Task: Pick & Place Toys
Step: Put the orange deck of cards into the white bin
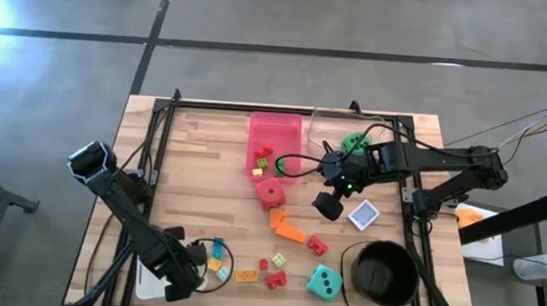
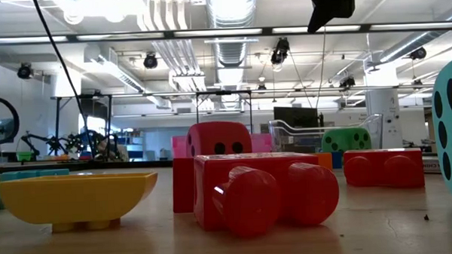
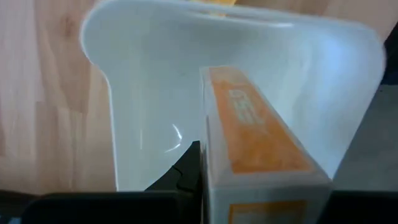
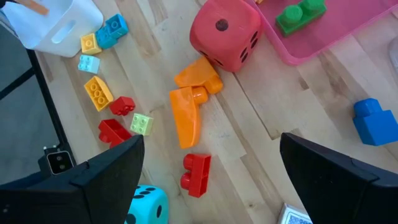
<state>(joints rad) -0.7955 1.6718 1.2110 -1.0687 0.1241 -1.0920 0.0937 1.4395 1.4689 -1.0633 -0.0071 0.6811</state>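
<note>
Glossy red die, rounded corners, beside pink tray.

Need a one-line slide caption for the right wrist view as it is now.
Open right gripper hovers above the wooden table over orange bricks and a red brick, beside the red die and pink tray.

Three dotted dice: red, green and teal. One pink tray, one black bucket, one white tub, one patterned card. Loose bricks number perhaps a dozen; the small ones blur together
</note>
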